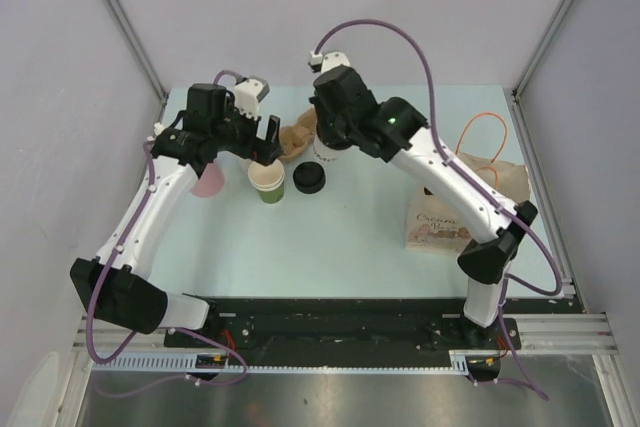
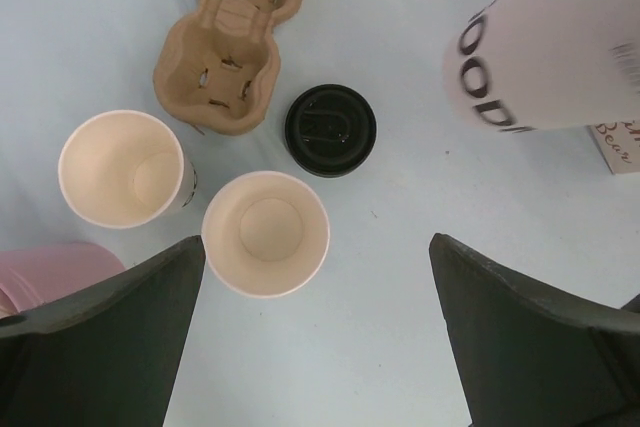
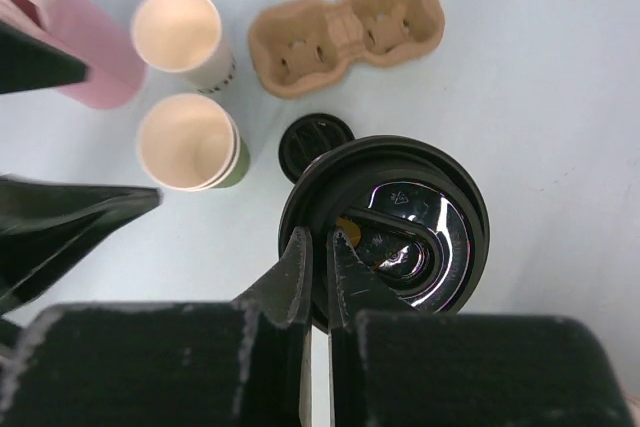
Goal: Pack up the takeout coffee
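We see the right gripper (image 3: pixel 322 242) clamped on the rim of the black lid (image 3: pixel 420 217) capping the white cup (image 2: pixel 540 47) near the cardboard carrier (image 2: pixel 230 47), while the left gripper (image 2: pixel 316 243) hangs spread wide above the lidless green-sided cup (image 3: pixel 188 142) on the bench (image 3: pixel 560 97).

Pale blue table (image 1: pixel 340 257), plain grey walls (image 1: pixel 260 7), slanting metal corner posts (image 1: pixel 122 19), even light
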You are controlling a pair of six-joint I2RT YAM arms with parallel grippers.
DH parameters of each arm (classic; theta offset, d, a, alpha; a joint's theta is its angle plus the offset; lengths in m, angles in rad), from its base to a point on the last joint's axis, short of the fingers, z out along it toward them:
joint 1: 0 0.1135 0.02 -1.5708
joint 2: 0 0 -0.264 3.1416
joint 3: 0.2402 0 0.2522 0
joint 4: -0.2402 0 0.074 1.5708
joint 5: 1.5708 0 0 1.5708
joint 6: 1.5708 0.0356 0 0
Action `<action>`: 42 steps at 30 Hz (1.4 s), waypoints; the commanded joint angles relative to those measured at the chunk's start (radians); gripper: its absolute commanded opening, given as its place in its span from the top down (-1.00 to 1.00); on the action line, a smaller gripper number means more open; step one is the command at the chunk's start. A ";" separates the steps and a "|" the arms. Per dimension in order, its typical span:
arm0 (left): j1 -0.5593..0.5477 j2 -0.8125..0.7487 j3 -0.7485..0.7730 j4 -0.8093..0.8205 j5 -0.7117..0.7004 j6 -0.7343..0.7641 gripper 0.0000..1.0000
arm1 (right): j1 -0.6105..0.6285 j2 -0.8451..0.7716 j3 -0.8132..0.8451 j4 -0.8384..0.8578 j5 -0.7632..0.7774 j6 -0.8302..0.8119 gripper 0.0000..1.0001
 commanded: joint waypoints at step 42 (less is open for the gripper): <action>-0.639 0.763 0.924 0.029 0.093 -0.079 -0.67 | -0.596 -0.581 -0.033 -0.595 -0.087 -0.117 1.00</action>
